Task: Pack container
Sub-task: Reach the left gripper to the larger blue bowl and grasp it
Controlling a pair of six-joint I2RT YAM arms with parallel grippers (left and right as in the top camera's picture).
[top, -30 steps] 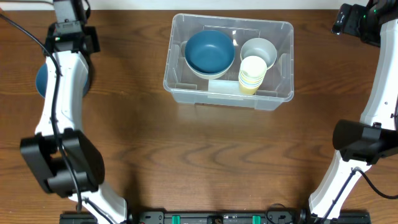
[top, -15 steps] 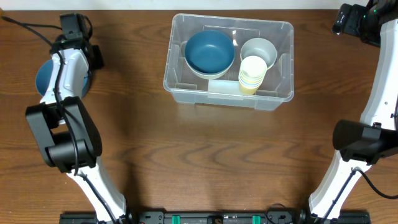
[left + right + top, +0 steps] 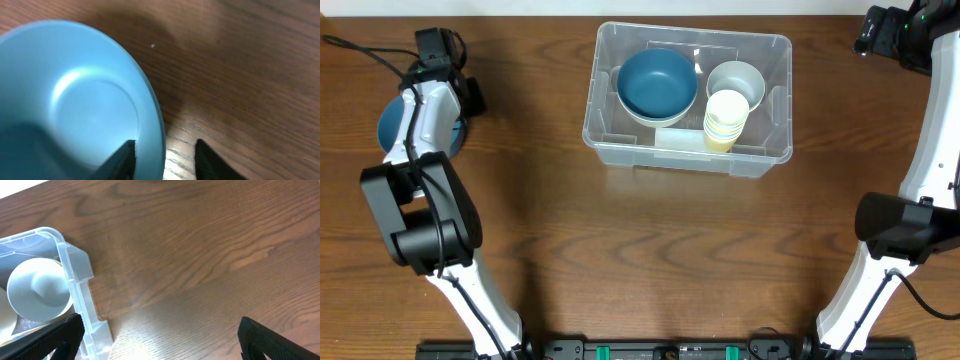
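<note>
While left hand (image 3: 165, 148) straddles blue bowl (image 3: 75, 100) rim, closing, right hand (image 3: 157, 330) spread wide near container (image 3: 76, 275)

Light-blue bowl (image 3: 75, 100) on wooden table (image 3: 670, 250); dark-blue bowl (image 3: 657, 82), grey cup (image 3: 735, 78), stacked yellow cups (image 3: 725, 115).

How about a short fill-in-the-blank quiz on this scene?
1. The big bowl in the container is ___ in colour.
2. The stacked cups stand ___ the container.
3. The left gripper straddles the rim of a dish lying ___ the container.
Missing words: blue; inside; outside.
</note>
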